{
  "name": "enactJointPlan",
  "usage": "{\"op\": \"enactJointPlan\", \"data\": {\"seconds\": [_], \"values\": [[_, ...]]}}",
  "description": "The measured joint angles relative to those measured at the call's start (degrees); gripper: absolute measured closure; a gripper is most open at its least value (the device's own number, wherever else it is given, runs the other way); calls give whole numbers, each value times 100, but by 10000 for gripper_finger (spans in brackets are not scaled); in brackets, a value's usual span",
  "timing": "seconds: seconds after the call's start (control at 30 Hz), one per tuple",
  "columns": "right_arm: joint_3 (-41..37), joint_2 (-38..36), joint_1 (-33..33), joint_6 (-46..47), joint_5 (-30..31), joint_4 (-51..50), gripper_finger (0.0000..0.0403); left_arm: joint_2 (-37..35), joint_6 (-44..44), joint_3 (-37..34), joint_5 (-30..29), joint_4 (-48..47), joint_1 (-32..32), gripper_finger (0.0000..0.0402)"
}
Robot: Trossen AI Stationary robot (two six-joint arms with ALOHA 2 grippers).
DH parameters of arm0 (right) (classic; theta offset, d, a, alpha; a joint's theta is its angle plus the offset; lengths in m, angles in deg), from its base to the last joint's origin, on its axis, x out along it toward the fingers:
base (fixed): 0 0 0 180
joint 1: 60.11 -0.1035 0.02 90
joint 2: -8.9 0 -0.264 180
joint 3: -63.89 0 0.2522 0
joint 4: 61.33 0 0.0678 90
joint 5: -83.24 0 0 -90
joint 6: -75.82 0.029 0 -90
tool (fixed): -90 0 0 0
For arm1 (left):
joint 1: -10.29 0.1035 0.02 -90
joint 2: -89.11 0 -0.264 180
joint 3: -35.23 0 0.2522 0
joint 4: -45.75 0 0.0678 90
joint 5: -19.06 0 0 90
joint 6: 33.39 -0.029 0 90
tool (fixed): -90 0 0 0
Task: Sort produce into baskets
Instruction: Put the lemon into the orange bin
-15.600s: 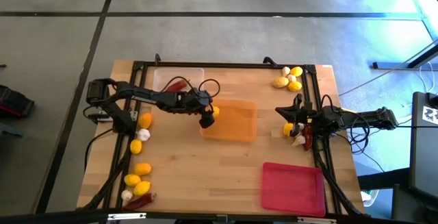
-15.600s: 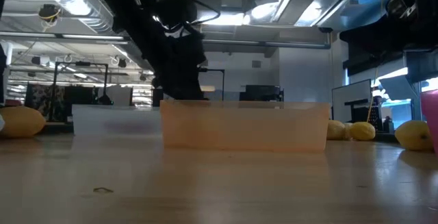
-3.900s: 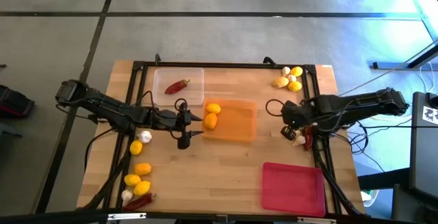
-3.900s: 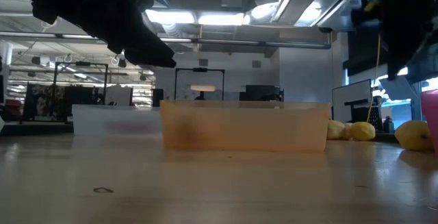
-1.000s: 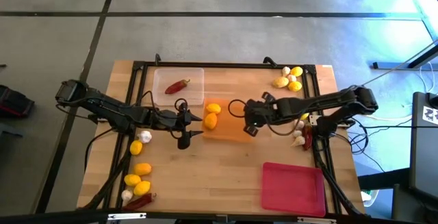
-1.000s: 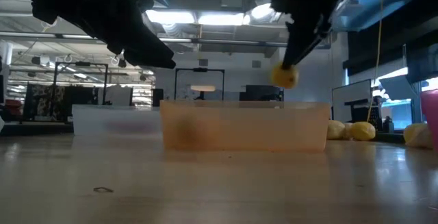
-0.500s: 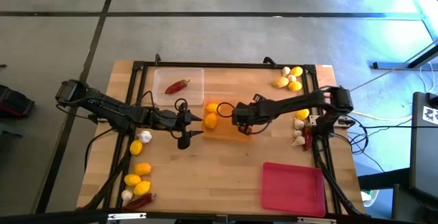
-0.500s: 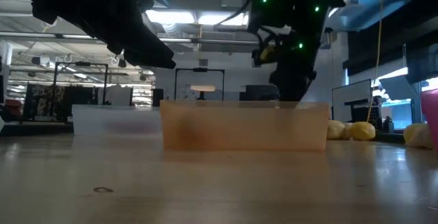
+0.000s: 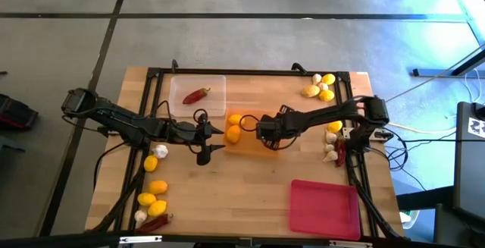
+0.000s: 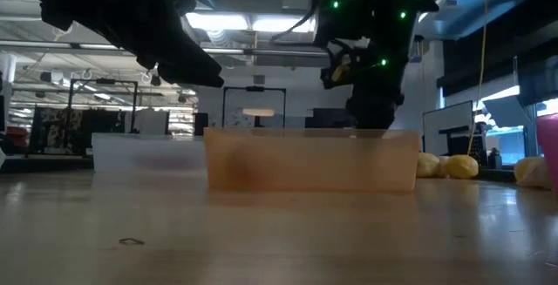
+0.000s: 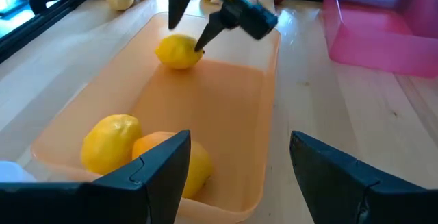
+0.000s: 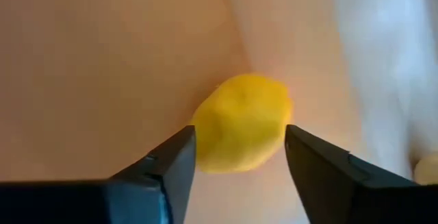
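Over the orange basket [image 9: 250, 149] my right gripper [image 9: 264, 133] points down, open, its fingers on either side of a yellow lemon [image 12: 241, 121] that lies on the basket floor [image 11: 179, 51]. Another lemon and a mango lie at the basket's left end. My left gripper [image 9: 218, 139] hovers open and empty just left of that basket. The clear basket [image 9: 176, 108] at the far left holds one red chili pepper [image 9: 195, 95]. The red-pink basket [image 9: 324, 208] stands at the near right. My right gripper stands open astride the lemon, coming from above. One fingertip [image 11: 200, 44] is right at the lemon's side, and I cannot tell whether it touches. The lemon rests on the orange basket's floor.
Lemons, garlic and a chili [image 9: 154, 195] lie along the table's left edge. More lemons and garlic [image 9: 319, 89] sit at the far right corner, and a lemon, garlic and a chili [image 9: 341, 160] by the right edge. A dark frame runs around the table.
My right gripper has carried a lemon toward the table's left, over the orange basket, and gone down into it. The lemon, which hung at the fingertips above the basket rim, now lies on the basket floor.
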Motion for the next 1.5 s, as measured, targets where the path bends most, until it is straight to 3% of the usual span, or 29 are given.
{"op": "enactJointPlan", "data": {"seconds": [0.33, 0.63, 0.8, 0.97, 1.2, 1.5], "values": [[327, -930, -481, 201, 202, -1071, 144, 0, 28, 0, 0, 0, 0, 155], [316, -1699, -959, 1772, 916, -3332, 145, 0, 26, 0, 0, 1, 0, 155], [-165, -2119, -961, 2394, 976, -3746, 145, 0, 26, 0, 0, 2, 0, 155], [-935, -2596, -622, 2756, 698, -3735, 145, 0, 1, 0, 0, 0, 0, 155], [-1534, -2907, 379, 2790, -110, -3724, 145, 0, -42, 0, -46, 2, 0, 155], [-2092, -2897, 1681, 1421, -885, -2809, 146, 0, -44, 0, -61, 2, 0, 155]]}}
